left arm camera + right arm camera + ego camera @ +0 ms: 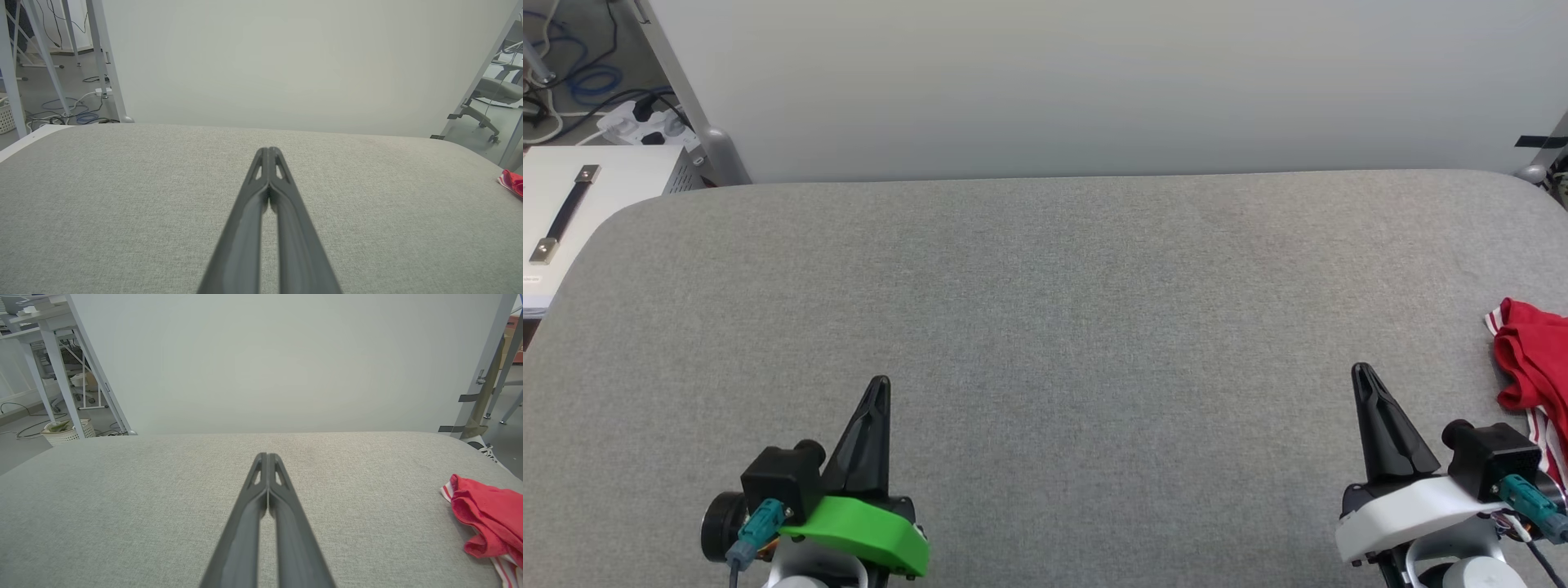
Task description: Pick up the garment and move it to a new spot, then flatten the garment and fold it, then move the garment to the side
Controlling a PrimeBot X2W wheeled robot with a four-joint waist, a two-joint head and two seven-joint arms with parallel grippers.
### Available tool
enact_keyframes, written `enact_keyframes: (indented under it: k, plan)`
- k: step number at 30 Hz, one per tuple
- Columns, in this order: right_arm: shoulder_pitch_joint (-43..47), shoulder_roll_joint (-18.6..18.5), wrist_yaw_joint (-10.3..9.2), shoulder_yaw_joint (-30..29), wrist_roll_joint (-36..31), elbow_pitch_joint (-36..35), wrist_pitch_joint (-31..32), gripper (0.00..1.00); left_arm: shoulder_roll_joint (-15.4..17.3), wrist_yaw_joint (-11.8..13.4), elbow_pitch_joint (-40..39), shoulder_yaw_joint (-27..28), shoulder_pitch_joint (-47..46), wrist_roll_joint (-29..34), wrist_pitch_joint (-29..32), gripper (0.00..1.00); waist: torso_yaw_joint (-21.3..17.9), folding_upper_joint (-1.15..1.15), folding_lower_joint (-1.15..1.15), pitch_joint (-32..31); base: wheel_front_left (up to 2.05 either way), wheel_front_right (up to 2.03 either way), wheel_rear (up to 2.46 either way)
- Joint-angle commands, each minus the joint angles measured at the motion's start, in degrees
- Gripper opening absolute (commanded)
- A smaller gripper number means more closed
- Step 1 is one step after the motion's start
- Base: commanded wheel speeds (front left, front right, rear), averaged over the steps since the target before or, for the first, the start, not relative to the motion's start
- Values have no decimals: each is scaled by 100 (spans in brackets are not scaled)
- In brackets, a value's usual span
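The garment (1532, 361) is a crumpled red heap with red-and-white striped trim, lying at the right edge of the grey padded table (1045, 310); part of it runs out of frame. It also lies low on the right in the right wrist view, garment (488, 516), and as a red sliver at the far right of the left wrist view, garment (512, 181). My right gripper (1362, 371) is shut and empty, just left of the heap and apart from it. My left gripper (880, 382) is shut and empty at the lower left, far from the cloth.
A pale wall panel (1094, 82) stands behind the table's far edge. A white cabinet with a black handle (564, 214) sits off the left corner, with a power strip and cables (645, 122) on the floor. Metal frame legs (61, 375) and an office chair (496, 94) stand beyond.
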Motion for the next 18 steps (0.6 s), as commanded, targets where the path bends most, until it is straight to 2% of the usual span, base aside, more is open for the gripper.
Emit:
enact_keyframes:
  k: [1,18]
  plan:
    - [-3,26,-1,-12,-71,-43,33,0,-10,33,-33,34,-10,78,28,0,0,0,0,0,0,0,0]
    - [-6,84,-2,-41,-247,-89,194,0,-17,133,-119,102,-17,257,226,0,-2,0,0,-4,0,0,0]
